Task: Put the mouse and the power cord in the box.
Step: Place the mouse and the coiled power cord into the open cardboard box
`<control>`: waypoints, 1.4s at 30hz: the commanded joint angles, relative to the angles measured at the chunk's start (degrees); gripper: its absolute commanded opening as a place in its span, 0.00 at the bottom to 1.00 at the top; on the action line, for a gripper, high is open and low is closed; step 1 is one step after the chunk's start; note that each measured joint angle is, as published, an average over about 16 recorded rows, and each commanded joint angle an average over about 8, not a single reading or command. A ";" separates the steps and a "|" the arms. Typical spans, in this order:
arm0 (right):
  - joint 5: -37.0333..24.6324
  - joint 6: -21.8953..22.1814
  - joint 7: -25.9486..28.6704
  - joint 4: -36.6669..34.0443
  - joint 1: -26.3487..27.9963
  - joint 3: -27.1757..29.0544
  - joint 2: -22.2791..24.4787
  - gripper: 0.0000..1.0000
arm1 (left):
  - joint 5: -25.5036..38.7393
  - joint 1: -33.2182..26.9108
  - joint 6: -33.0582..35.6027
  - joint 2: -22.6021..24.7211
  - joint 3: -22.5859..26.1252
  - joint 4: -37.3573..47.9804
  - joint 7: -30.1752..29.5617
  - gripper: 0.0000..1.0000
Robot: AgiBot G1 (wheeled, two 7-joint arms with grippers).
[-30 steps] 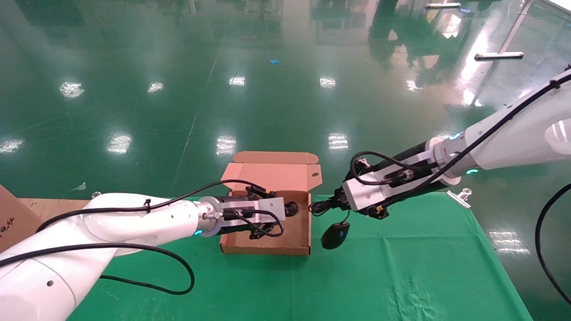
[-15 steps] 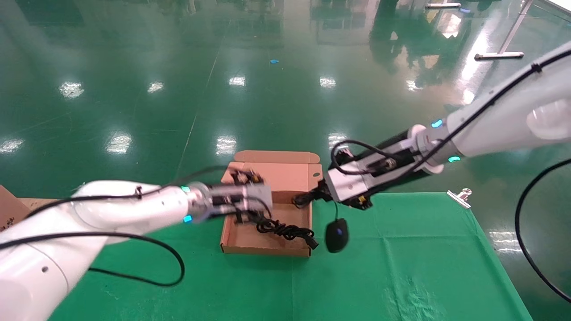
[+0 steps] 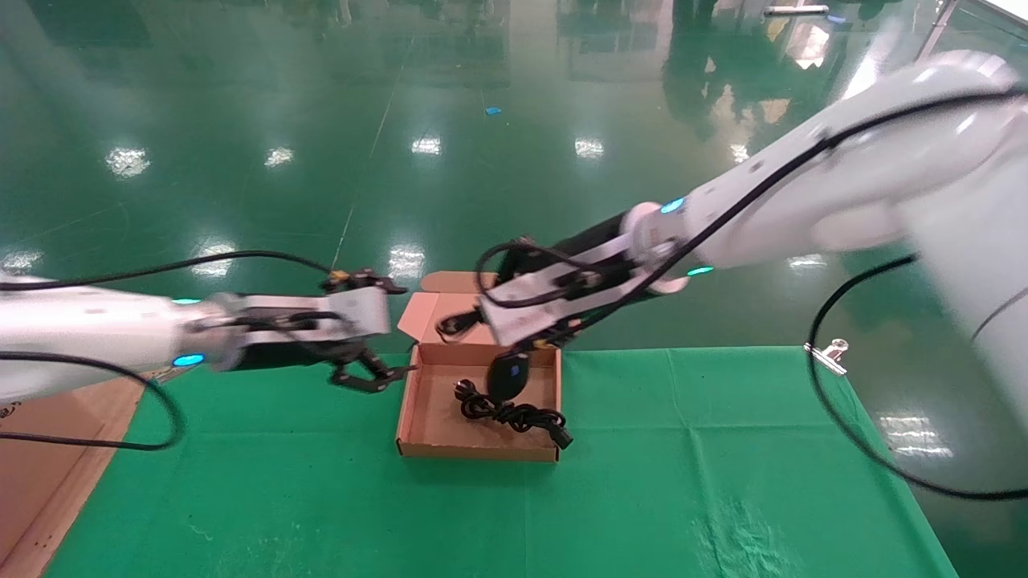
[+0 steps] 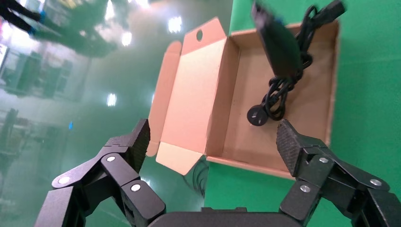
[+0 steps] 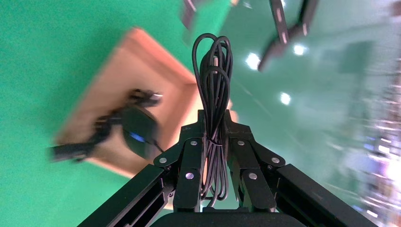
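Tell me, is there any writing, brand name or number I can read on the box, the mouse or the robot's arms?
None can be read.
The box: plain brown cardboard, no print visible.
The mouse: only a small blue patch, too blurred to read.
The power cord: no visible marking.
The left hand and right hand: only bare screws, no lettering.

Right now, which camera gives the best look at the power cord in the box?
The left wrist view: the power cord lies in the box with its round plug showing, the mouse dangling above. The head view shows it smaller, one plug over the box's right wall. The right wrist view blurs it.
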 commanded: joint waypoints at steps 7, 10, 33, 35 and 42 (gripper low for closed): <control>4.62 14.64 6.26 8.83 -5.63 -10.67 0.00 0.00 | -3.06 1.34 5.25 -5.40 -2.10 0.26 6.13 1.00; 6.06 17.29 7.95 9.92 -6.63 -14.59 0.07 0.00 | -4.28 2.37 5.19 -6.02 -2.98 0.02 7.93 1.00; 8.70 24.53 9.05 10.17 -8.82 -26.02 0.35 1.00 | -5.72 3.03 6.15 -6.26 -3.97 1.12 10.24 1.00; 8.66 24.38 9.05 10.15 -8.77 -25.86 0.36 1.00 | -5.72 3.03 6.13 -6.23 -3.97 1.10 10.23 1.00; 8.67 23.82 9.12 10.14 -8.61 -25.24 0.48 1.00 | -5.76 3.08 6.12 -6.22 -4.06 0.89 10.06 1.00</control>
